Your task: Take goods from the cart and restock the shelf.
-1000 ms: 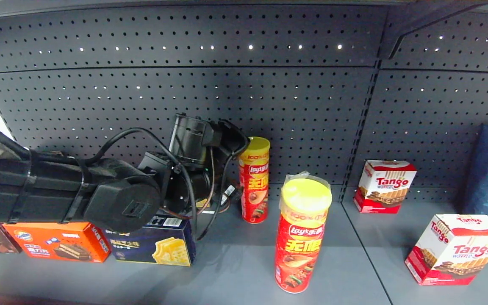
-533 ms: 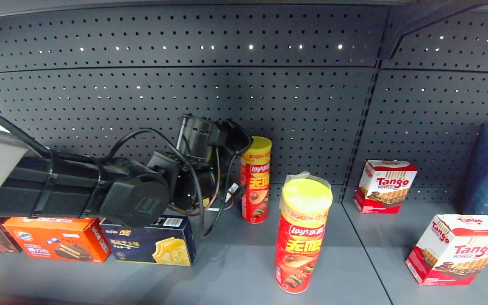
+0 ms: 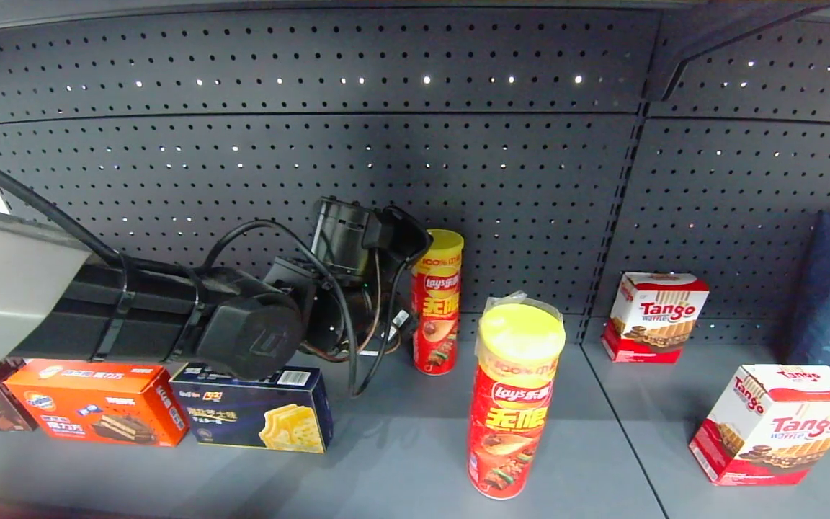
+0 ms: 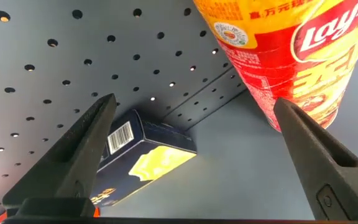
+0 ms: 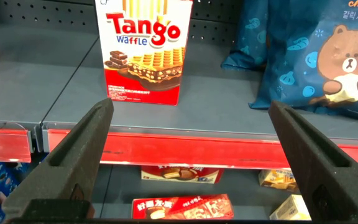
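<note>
Jaws of L gripper stand wide apart, clamped on nothing. Rear chip can sits past the fingertips, off-centre twd one finger; its wall is close to that tip, but can't tell if it touches. Head view: same can is upright at back of shelf, just beside L wrist and close to perforated metal back panel. Can = tall cylinder, glossy red/yellow print, yellow plastic lid. Front chip can has same shape, stands nearer shelf edge, w/ clear film crumpled over lid. Navy cracker box, cardboard w/ barcode on top face, lies flat under L arm, orange box beside it. R gripper jaws also apart, nothing btwn them; fingers are dark wedges w/ rough grainy surface. Beyond them, red-white wafer box stands upright on shelf, soft blue bag near it.
</note>
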{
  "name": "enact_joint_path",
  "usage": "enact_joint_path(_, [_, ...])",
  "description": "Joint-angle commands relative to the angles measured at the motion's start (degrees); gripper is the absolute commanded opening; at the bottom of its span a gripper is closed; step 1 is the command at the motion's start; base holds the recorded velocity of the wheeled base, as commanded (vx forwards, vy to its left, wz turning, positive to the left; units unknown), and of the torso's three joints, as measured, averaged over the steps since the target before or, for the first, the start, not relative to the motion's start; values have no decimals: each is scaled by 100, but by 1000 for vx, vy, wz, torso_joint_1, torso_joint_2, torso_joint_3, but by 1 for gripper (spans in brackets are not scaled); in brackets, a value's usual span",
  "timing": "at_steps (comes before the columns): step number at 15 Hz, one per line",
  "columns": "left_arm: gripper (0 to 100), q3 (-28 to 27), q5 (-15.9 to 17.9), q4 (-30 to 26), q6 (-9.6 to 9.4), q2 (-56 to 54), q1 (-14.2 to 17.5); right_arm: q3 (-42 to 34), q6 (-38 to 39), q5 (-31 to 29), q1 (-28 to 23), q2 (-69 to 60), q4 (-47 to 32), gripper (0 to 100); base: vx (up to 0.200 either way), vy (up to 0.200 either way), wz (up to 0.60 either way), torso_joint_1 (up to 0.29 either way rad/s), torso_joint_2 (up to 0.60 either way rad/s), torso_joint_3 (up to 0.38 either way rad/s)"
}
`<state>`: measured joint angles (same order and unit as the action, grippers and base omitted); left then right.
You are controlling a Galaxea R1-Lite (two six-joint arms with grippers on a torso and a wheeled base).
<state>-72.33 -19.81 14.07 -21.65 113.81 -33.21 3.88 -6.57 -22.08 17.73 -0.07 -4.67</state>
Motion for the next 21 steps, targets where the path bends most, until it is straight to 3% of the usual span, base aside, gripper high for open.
enact_joint_path(1, [100,-27,-14,8,3,18,78,-1,-2,2,3,7,1,100,0,0,0,0,0,0])
enact_joint_path(6, [100,-159,-76,17,12,36,227,-1,7,2,3,7,1,100,0,0,0,0,0,0])
enact_joint_path(21, [100,-440,-67,17,73,546,104,-1,24,-77,3,7,1,100,0,0,0,0,0,0])
